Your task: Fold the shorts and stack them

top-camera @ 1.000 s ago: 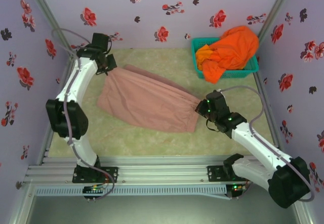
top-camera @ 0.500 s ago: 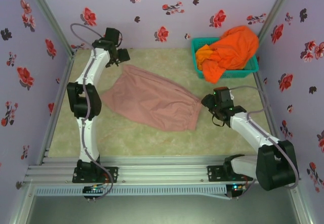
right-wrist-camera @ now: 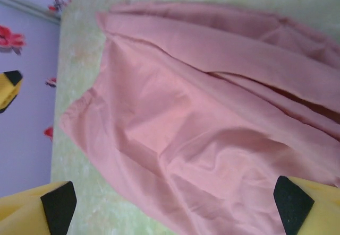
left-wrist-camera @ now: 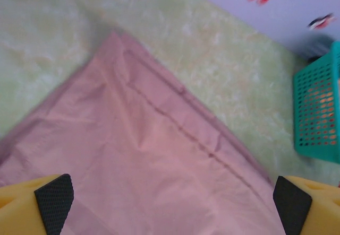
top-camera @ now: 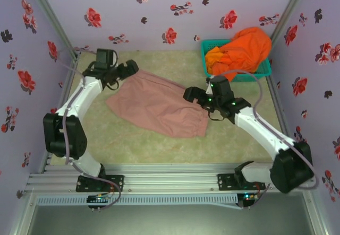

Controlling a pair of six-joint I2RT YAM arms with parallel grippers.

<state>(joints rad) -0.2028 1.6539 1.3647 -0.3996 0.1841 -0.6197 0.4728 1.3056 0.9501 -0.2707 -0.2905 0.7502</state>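
Observation:
The dusty pink shorts (top-camera: 159,106) lie spread flat on the green mat, slanting from far left to near right. My left gripper (top-camera: 129,67) hovers open by their far left corner; in the left wrist view its gripper (left-wrist-camera: 171,200) has wide jaws over the pink cloth (left-wrist-camera: 154,160) with nothing between them. My right gripper (top-camera: 190,94) is open above the shorts' right far edge; in the right wrist view the gripper (right-wrist-camera: 175,206) spans wrinkled pink fabric (right-wrist-camera: 212,129) without gripping it. Orange shorts (top-camera: 241,52) are heaped in the teal basket (top-camera: 251,77).
The teal mesh basket (left-wrist-camera: 319,113) stands at the back right corner, against the floral wall. Floral walls close in the mat on three sides. Bare green mat (top-camera: 143,145) lies in front of the pink shorts.
Both grippers have opened and let go of the pink shorts, which now rest flat. The right arm swung up and left over the cloth; the left gripper turned toward the shorts' corner.

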